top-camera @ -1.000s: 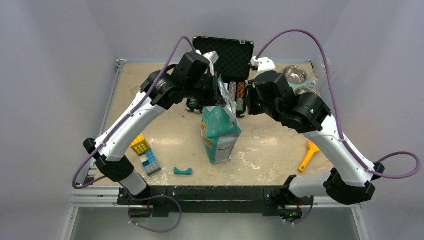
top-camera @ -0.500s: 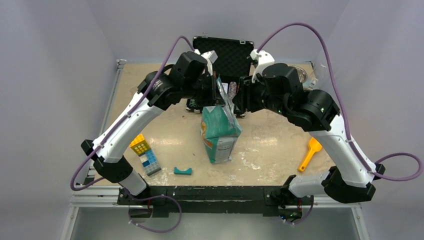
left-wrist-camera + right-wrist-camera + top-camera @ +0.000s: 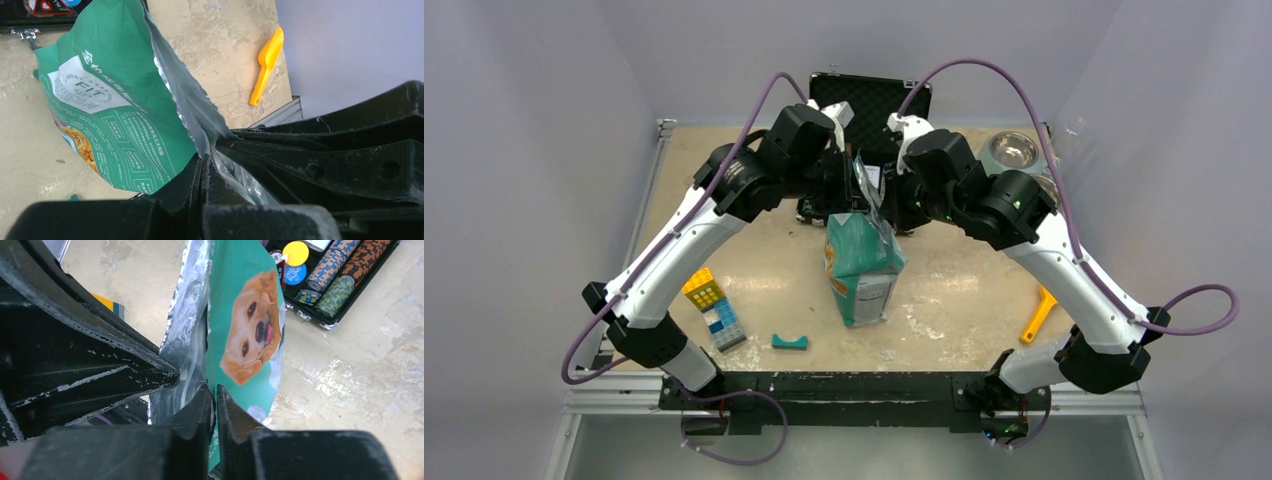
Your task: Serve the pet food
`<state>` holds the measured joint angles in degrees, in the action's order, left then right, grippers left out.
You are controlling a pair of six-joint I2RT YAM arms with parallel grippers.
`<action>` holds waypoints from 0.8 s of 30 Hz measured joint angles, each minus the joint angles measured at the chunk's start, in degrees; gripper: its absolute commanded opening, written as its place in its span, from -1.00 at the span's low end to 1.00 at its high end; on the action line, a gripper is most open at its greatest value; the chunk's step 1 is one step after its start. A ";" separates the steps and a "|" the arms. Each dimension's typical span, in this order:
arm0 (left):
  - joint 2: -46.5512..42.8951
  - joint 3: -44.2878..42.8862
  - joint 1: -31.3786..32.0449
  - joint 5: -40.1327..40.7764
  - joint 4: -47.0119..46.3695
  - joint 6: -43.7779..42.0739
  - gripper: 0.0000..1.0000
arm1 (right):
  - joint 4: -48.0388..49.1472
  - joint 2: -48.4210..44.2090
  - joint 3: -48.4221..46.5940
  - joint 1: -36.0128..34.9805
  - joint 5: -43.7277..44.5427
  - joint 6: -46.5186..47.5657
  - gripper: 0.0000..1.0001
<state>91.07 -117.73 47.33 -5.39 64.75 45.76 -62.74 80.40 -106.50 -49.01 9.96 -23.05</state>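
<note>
A teal-green bag [image 3: 864, 262] picturing a golden dog stands upright at the table's middle, its top torn open and showing silver lining. My left gripper [image 3: 852, 195] is shut on the bag's left top edge; in the left wrist view its jaws [image 3: 202, 162] pinch the silver-lined flap [image 3: 185, 95]. My right gripper [image 3: 886, 205] is shut on the right top edge; in the right wrist view [image 3: 215, 392] it pinches the dog-printed side [image 3: 250, 330]. The kibble is hidden inside the bag.
Two steel bowls [image 3: 1014, 150] stand at the back right. An orange scoop [image 3: 1037, 315] lies at the right front. An open black case [image 3: 871, 105] with poker chips [image 3: 340, 275] is behind the bag. Toy blocks [image 3: 714, 310] and a teal piece [image 3: 789, 342] lie front left.
My right arm has swung left and its wrist has come in against the bag's top. The left arm and the bag have hardly moved.
</note>
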 measured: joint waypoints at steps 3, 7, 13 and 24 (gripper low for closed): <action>-0.17 0.00 0.07 1.36 0.94 0.35 -1.00 | 0.00 0.02 0.00 -0.11 0.09 -0.02 -1.00; -0.22 -0.22 0.07 3.56 2.93 1.33 -1.00 | 0.13 0.00 0.00 -0.22 0.13 -0.02 -1.00; -0.22 -0.90 0.07 3.23 3.93 2.54 -0.64 | 1.01 0.00 0.00 -1.40 -0.31 -0.02 -1.00; -0.13 -0.90 -0.07 2.58 1.64 3.17 -0.28 | 1.70 -0.11 0.00 -1.99 -0.52 0.00 -1.00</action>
<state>90.94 -118.63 47.27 -2.81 66.39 48.93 -61.04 80.29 -106.50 -51.00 9.43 -23.05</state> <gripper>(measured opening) 0.358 0.010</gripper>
